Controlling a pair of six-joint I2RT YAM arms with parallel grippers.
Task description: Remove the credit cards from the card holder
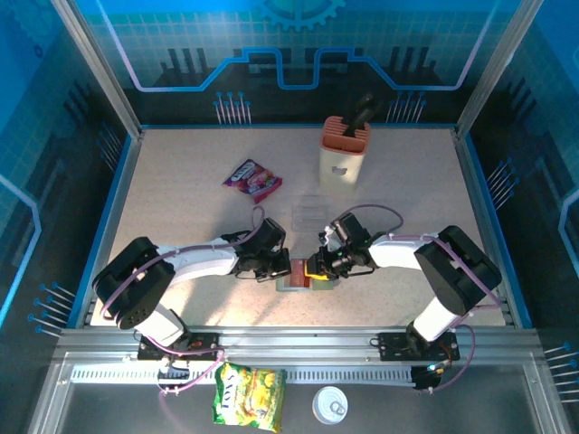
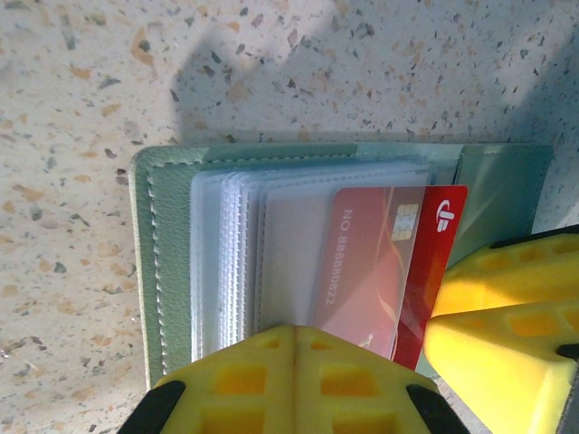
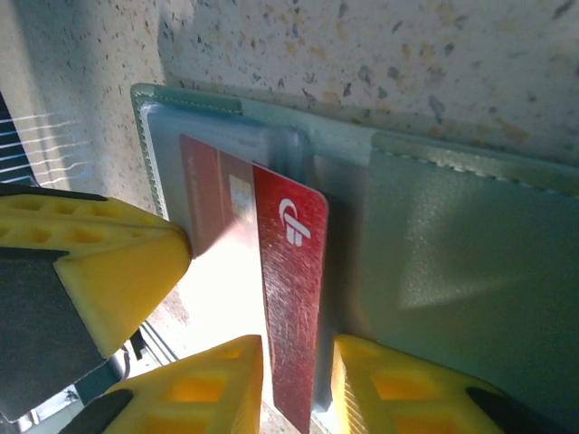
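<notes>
Pinch the red credit card [image 3: 289,298] square on its free logo end and draw it straight out along its clear sleeve, flat. It's partly out, chip under plastic; card holder [image 3: 452,253] lies open, grey-green, front-centre on the surface [image 1: 181,199]. Right tool [image 3: 297,380] narrow astride that end, can't tell if it's gripping; left tool [image 2: 294,339] shut, pinning the sleeves.

The grey-green card holder [image 2: 167,271] lies open and flat on the speckled desk [image 2: 90,90]. One red card [image 2: 439,262] sticks partly out of its clear sleeves [image 2: 271,244].
</notes>
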